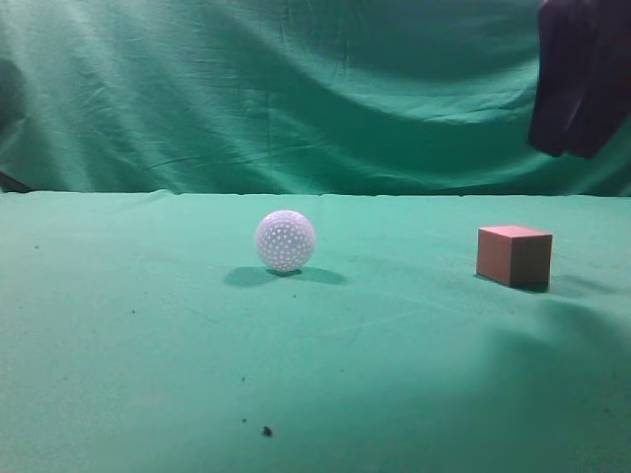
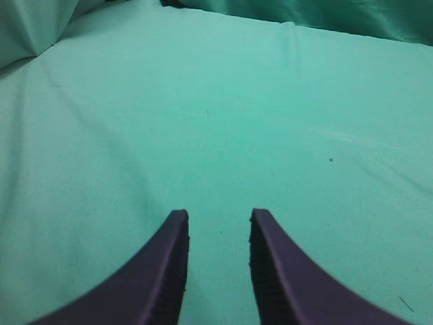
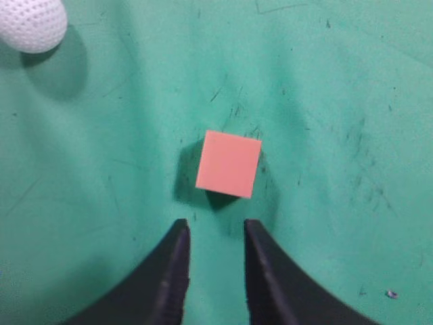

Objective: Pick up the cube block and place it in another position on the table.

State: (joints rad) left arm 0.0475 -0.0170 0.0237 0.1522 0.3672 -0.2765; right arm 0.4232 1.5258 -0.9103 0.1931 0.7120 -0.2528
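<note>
The cube block [image 1: 514,256] is reddish-brown with a pinkish top and rests on the green table [image 1: 148,325] at the right. It also shows in the right wrist view [image 3: 229,164], seen from above. My right gripper [image 3: 214,225] is open and empty, high above the table, with the cube just beyond its fingertips. Part of the right arm [image 1: 582,74] hangs at the top right, above the cube. My left gripper [image 2: 218,215] is open and empty over bare green cloth; it is out of the exterior view.
A white dimpled ball [image 1: 285,240] sits mid-table, left of the cube; it also shows at the top left of the right wrist view [image 3: 30,24]. A wrinkled green curtain [image 1: 296,89] closes the back. Dark specks [image 1: 266,431] lie near the front.
</note>
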